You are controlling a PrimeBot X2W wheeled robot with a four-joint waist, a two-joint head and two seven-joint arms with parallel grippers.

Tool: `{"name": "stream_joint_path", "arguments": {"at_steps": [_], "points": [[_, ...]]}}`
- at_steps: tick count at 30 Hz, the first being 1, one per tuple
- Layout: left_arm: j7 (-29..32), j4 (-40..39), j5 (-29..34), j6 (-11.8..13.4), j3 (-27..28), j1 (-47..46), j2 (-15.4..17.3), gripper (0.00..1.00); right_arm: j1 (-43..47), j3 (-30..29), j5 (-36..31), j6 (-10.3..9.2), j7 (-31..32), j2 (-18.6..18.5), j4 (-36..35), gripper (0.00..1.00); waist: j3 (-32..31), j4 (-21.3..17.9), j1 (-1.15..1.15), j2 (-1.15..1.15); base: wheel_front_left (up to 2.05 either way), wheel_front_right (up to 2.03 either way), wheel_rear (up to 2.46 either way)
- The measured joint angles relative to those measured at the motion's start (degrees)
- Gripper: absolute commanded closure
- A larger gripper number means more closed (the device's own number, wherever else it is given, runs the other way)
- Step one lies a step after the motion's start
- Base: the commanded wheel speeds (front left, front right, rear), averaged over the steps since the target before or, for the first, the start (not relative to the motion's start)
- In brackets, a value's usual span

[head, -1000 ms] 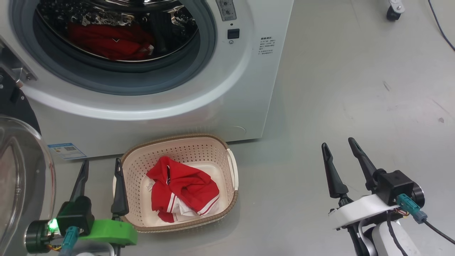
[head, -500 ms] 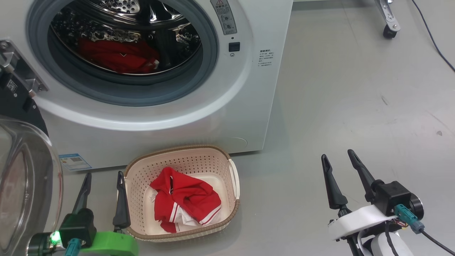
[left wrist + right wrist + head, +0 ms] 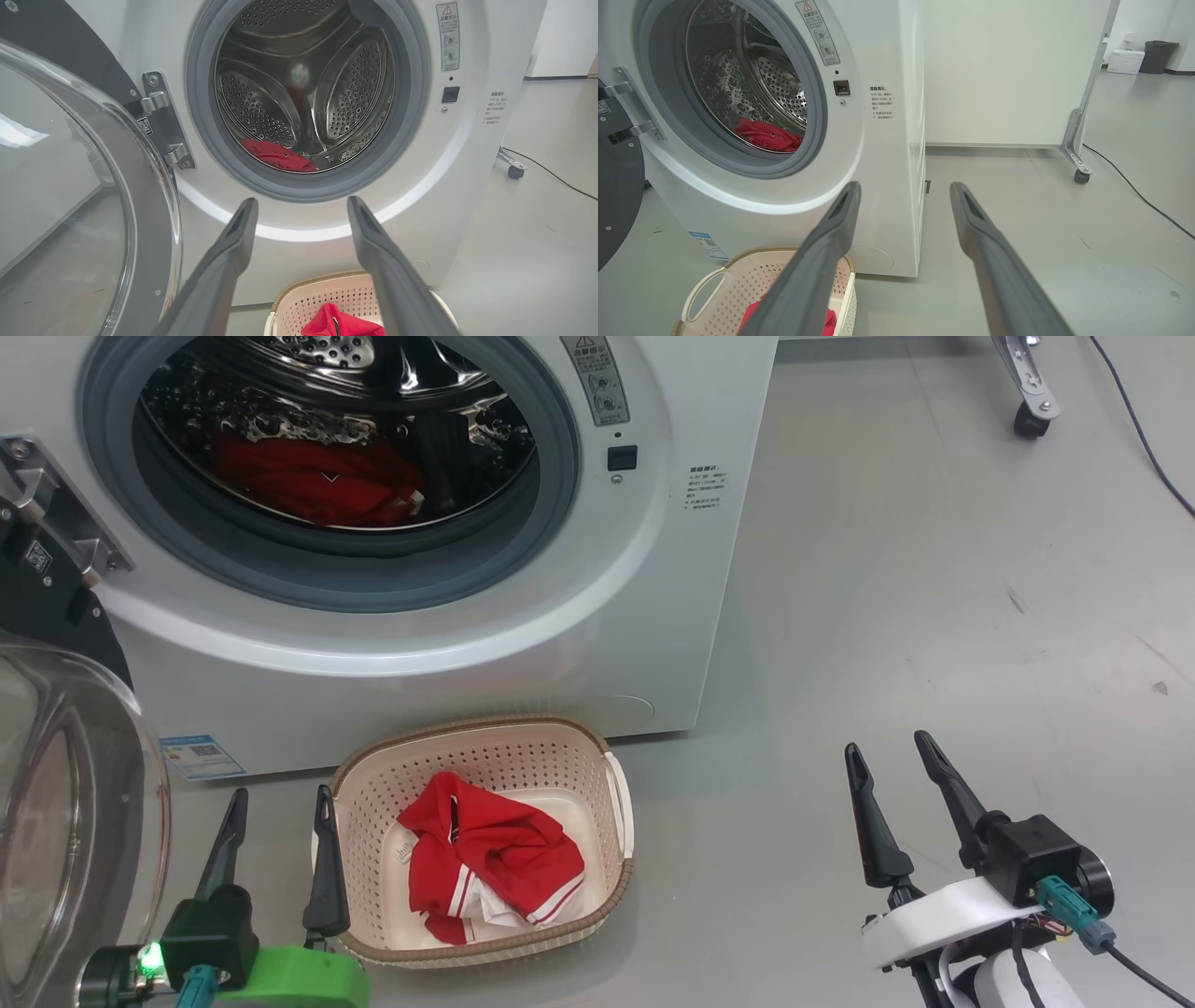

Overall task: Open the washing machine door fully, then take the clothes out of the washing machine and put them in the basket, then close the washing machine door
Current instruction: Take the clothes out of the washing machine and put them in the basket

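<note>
Jaws spread, empty, head view: left gripper (image 3: 280,793) lower left just beside basket (image 3: 485,721); right gripper (image 3: 887,743) lower right over floor (image 3: 934,569); clothes (image 3: 490,854) one red piece in basket, another in drum (image 3: 317,350) of washing machine (image 3: 653,569) at top; washing machine door (image 3: 75,803) swung open at left edge. Left wrist view: fingers apart, nothing between; drum centre, red piece at its bottom; door left; basket at bottom edge. Right wrist view: fingers apart, nothing between; washing machine left; basket lower left.

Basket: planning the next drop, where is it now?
In the head view, the basket sits on the floor before the washing machine, just right of the left gripper.
</note>
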Motion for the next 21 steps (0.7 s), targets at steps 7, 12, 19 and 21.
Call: {"name": "stream_joint_path", "arguments": {"at_steps": [7,12,19,21], "points": [[0.0,-0.3,0.0,0.0,0.0,0.0,0.0,0.0,0.0,0.0,0.0,0.0,0.0,0.0,0.0,0.0,-0.1,0.1,0.0,0.0,0.0,0.0,0.0],[0.0,-0.3,-0.1,0.0,0.0,0.1,0.0,0.0,0.0,0.0,0.0,0.0,0.0,0.0,-0.1,0.0,-0.2,0.1,0.0,0.0,0.0,0.0,0.0],[0.1,0.0,-0.1,0.0,-0.3,0.3,0.0,0.0,0.0,0.0,-0.1,0.0,0.0,0.0,-0.3,0.0,-0.2,0.2,0.0,0.0,0.0,0.0,0.0],[0.4,0.0,-0.1,0.0,-1.1,0.2,0.0,0.0,0.0,0.0,-0.1,0.0,0.0,0.0,-0.7,0.0,0.0,0.2,0.0,0.0,0.0,0.0,0.0]]}}
